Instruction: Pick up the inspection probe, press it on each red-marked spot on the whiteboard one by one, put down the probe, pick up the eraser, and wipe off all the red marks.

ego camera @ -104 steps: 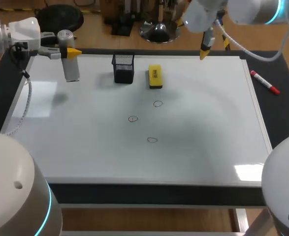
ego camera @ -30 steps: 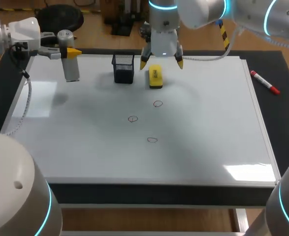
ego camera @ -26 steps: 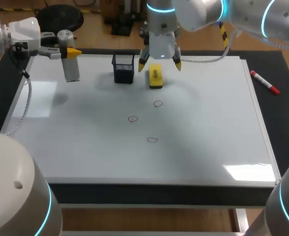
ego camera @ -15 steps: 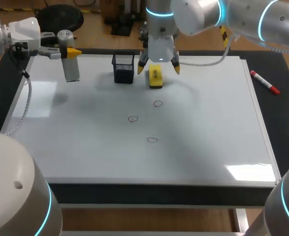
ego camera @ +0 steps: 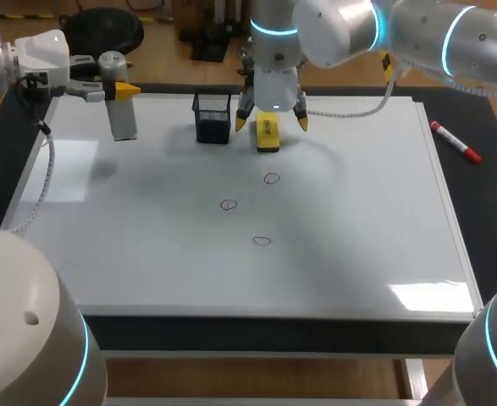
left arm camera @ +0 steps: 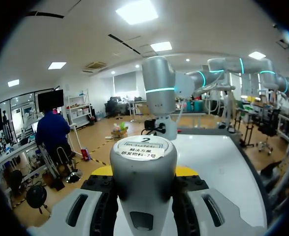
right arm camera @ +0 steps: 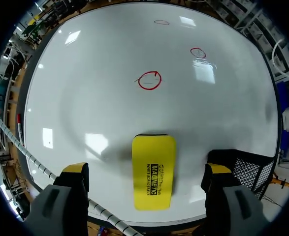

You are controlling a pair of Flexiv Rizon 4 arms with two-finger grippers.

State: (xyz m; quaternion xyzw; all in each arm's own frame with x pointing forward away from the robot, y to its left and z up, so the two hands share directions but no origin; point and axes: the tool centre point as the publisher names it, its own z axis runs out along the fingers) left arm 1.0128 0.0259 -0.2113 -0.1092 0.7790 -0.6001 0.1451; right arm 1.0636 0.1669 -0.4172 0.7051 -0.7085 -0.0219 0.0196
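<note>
**Right jaws open over the eraser, probe held on the left**

From the head view, the right arm point(ego camera: 333, 25) reached across the far edge of the whiteboard point(ego camera: 358, 211) and hung over the yellow eraser point(ego camera: 267, 135). The right jaws stood wide apart, one yellow tip on each side of the eraser, apparently lined up for a grasp. Just beside the eraser stood a black mesh basket point(ego camera: 212, 117). Three small marks point(ego camera: 271, 178) lay unwiped near the board's middle, so the wiping step seemed not yet begun. At the far left corner the left arm point(ego camera: 28, 55) held the grey probe point(ego camera: 123, 114) upright, well apart from the marks, likely parked clear of the other arm's work. A red marker point(ego camera: 455, 141) lay on the dark bench point(ego camera: 485, 194) off the board's right edge.

In the left wrist view, the left jaws were clamped on the probe point(left arm camera: 145, 182) from both sides, its labelled top facing the camera.

In the right wrist view, the eraser point(right arm camera: 154, 172) lay flat on the board between the fingertips point(right arm camera: 75, 169), neither of which touched it. The basket point(right arm camera: 252, 167) sat close by one finger, which left that side little room. Ahead of the eraser lay the nearest red circle point(right arm camera: 149, 80).
</note>
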